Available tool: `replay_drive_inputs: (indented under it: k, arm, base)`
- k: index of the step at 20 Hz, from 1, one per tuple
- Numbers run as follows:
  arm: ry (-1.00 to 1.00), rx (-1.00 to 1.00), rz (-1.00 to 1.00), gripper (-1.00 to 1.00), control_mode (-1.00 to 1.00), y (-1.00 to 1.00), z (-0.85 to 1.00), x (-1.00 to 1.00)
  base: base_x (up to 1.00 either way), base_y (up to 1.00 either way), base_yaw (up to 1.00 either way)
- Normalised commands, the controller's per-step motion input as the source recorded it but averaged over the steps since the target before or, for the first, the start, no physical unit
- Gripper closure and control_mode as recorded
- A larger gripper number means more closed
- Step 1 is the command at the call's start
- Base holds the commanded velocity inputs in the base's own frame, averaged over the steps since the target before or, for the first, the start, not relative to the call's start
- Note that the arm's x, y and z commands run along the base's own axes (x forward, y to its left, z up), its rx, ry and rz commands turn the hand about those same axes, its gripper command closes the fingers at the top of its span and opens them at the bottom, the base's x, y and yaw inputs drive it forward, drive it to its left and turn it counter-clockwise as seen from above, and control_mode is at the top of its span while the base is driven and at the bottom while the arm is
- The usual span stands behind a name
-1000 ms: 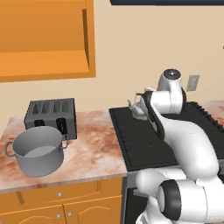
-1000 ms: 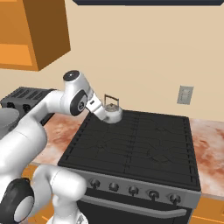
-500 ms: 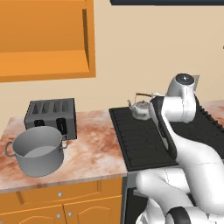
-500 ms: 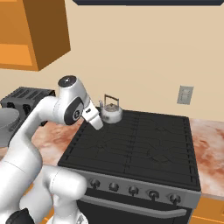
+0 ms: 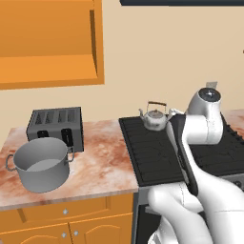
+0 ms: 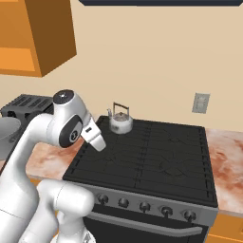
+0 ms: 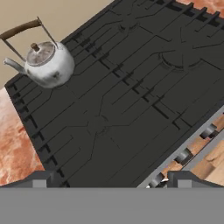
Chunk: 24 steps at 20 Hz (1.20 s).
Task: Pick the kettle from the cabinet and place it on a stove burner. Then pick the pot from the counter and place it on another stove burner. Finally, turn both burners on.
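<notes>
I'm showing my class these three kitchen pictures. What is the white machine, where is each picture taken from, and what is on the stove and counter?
It is a rendered scene: a white robot arm on a mobile base. Two cameras ride behind the arm, left and right; the third looks along its hand. The gripper holds nothing; its finger tips stand apart. A small silver kettle stands on a rear burner of the black stove. On the stone counter beside it sit a lidless grey pot and a dark toaster. An open orange cabinet hangs above.
</notes>
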Motion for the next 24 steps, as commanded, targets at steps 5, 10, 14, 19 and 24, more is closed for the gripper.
replay_drive_inputs:
  k: [5, 10, 14, 19, 24]
  arm:
    - [0.00, 0.00, 0.00, -1.00, -1.00, 0.09, 0.00, -0.33]
    - [0.00, 0.00, 0.00, -1.00, -1.00, 0.01, 0.00, -0.01]
    - [0.00, 0.00, 0.00, -1.00, -1.00, 0.00, 0.00, -0.06]
    - [0.00, 0.00, 0.00, -1.00, -1.00, 0.00, 0.01, -0.30]
    - [-0.04, 0.00, 0.00, -1.00, -1.00, 0.00, 0.00, -0.35]
  base:
    - [0.00, 0.00, 0.00]
    - [0.00, 0.00, 0.00]
    - [0.00, 0.00, 0.00]
    - [0.00, 0.00, 0.00]
    - [0.00, 0.00, 0.00]
